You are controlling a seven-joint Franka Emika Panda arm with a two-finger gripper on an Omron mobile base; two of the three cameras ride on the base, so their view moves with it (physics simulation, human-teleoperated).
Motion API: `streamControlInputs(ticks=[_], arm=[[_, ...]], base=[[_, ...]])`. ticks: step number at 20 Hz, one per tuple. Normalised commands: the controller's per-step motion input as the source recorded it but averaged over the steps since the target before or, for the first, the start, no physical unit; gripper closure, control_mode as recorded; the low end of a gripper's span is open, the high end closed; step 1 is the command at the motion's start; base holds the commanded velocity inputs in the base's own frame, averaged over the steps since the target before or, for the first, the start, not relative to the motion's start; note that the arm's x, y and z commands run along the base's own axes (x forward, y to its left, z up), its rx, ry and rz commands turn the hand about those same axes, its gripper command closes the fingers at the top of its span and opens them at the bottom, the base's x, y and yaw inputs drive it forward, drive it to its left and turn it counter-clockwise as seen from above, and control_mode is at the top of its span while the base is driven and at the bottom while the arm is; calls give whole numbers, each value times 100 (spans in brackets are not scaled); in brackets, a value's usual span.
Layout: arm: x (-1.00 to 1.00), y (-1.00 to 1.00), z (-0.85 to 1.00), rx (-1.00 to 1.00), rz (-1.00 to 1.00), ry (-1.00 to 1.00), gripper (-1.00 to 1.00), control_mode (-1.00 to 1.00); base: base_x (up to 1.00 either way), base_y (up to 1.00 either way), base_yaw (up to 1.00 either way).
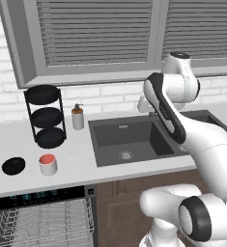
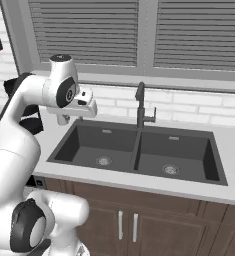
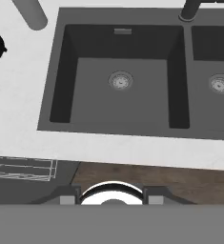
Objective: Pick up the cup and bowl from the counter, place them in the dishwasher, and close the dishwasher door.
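The small white cylindrical cup with a red-coral inside (image 1: 48, 164) stands upright on the long light grey-white countertop slab (image 1: 76, 159), near its front edge and left of the dark double sink (image 1: 134, 140). Just beside the cup, to its left and apart from it, rests the small shallow all-black bowl (image 1: 13, 166), also close to the front edge. Behind them, toward the back edge by the white brick wall, stands a 3-tier wire stand with round black trays (image 1: 45, 116), and next to it a soap dispenser bottle with a brown top (image 1: 77, 117).

Below the front edge, under the cup and bowl, the built-in dark dishwasher (image 1: 40, 212) is open — its black control strip with tiny blue-green marks runs along the top and grey wire racks (image 1: 42, 224) show beneath. Its door cannot be made out in these frames. Brown wooden cabinets (image 2: 154, 220) fill the space under the sink.

The white arm's two-finger gripper (image 3: 112, 196) hangs above the sink's left basin, near the front edge of the countertop, well apart from the cup and bowl. Its 2 dark fingertips (image 3: 66, 195) stand parted, roughly halfway, with nothing between them — the hand is empty. A dark faucet (image 2: 140, 107) rises at the sink's back edge, between the 2 basins.
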Motion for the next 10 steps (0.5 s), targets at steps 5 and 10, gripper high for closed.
streamControlInputs(ticks=[5, 10], arm=[[-15, 0, 2, 0, 1, 0, -100, -100], [-35, 0, 0, 0, 1, 0, -100, -100]], base=[[0, 0, 0], [0, 0, 0]])
